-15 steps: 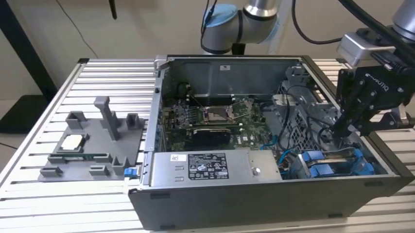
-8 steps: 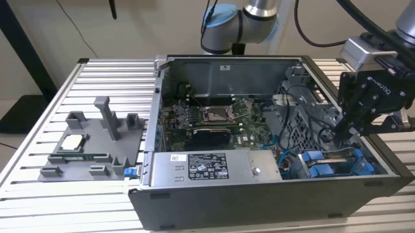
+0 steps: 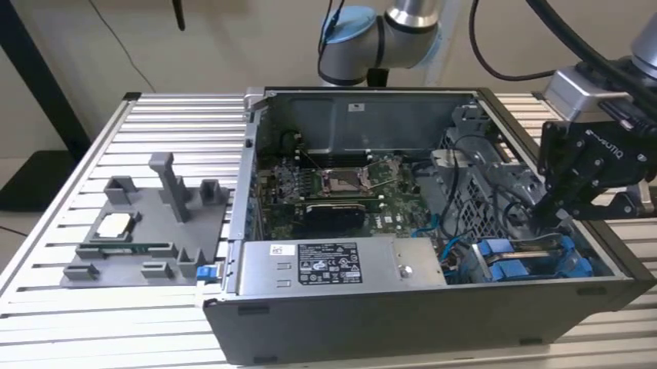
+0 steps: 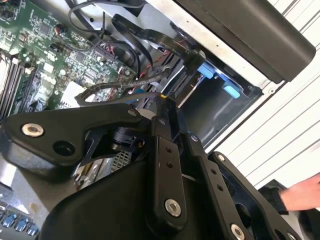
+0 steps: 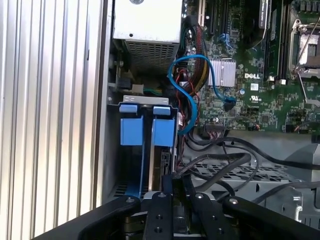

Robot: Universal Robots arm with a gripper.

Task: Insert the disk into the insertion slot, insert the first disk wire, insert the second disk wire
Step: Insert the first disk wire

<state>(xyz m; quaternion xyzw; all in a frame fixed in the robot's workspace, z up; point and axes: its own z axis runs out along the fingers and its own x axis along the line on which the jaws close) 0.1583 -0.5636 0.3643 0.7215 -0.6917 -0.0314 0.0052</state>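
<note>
A ribbed metal worktop (image 3: 165, 123) carries an open computer case (image 3: 411, 315) lying on its side. Inside it, a green motherboard (image 3: 308, 192) lies flat with a square processor socket (image 3: 340, 181) near its middle, and a grey power-supply box (image 3: 328, 265) with a white label sits along the near wall. In the first wrist view a blue cable (image 5: 192, 60) loops beside a silver heatsink (image 5: 222, 72), with black cables (image 5: 225, 150) trailing below the board. On the exterior view's left, just beside the case, lies a grey fixture tray (image 3: 134, 254) with upright posts (image 3: 165, 181).
</note>
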